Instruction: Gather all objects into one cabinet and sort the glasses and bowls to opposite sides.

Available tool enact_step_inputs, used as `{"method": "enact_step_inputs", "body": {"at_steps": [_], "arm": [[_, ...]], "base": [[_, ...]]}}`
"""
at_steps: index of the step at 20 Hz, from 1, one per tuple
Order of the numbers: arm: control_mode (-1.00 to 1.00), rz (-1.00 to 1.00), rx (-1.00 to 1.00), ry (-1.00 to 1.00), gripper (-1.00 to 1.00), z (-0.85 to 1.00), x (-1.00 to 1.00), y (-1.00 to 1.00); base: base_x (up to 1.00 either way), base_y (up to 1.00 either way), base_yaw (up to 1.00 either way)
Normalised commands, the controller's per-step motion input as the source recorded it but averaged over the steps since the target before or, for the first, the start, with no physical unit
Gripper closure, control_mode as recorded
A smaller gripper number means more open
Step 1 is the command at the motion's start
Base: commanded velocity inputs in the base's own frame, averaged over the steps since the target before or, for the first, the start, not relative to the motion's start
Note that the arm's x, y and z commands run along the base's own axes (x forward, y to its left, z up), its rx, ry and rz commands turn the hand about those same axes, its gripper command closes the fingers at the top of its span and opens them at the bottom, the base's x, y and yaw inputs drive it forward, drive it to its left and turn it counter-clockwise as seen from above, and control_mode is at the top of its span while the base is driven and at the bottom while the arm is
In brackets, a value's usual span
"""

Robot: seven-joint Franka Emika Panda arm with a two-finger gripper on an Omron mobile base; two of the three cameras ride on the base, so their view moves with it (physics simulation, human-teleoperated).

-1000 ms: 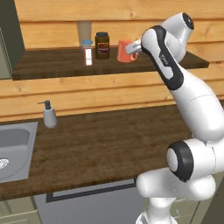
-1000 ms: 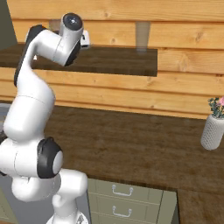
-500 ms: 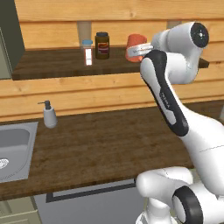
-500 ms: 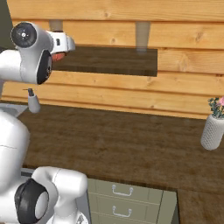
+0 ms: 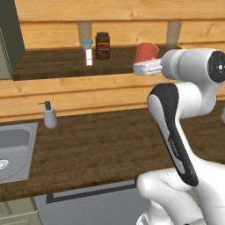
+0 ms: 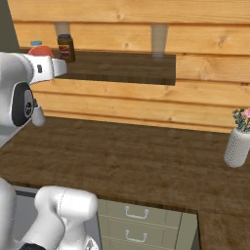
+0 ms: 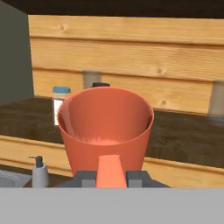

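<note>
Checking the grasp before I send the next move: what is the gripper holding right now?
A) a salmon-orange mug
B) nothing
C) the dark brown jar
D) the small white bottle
A: in the hand view the salmon-orange mug sits right at the gripper, its handle between the fingers, while the dark jar and white bottle stand on the shelf.

Thing: salmon-orange mug (image 7: 106, 129), also seen from the left base (image 5: 146, 52) and the right base (image 6: 41, 50).
Look: smooth tapered wall, round open mouth, flat side handle.
Pose: upright, mouth up, handle turned toward the pincer (image 7: 113, 176).
Place: held at the pincer's tip, lifted clear of the desk, level with the wooden shelf.
</note>
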Motion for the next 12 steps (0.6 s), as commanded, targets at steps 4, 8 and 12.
{"method": "enact_step_inputs", "body": {"at_steps": [4, 8, 12], "arm": [[-1.0, 0.01, 0.0, 0.0, 1.0, 0.06, -0.81, -0.16], [-1.0, 0.0, 0.0, -0.01, 1.0, 0.18, -0.64, -0.27], [-1.0, 0.0, 0.0, 0.01, 1.0, 0.19, -0.21, -0.28]], "base": [[0.0, 0.0, 0.0], [0.0, 0.0, 0.0], [0.0, 0.0, 0.0]]}}
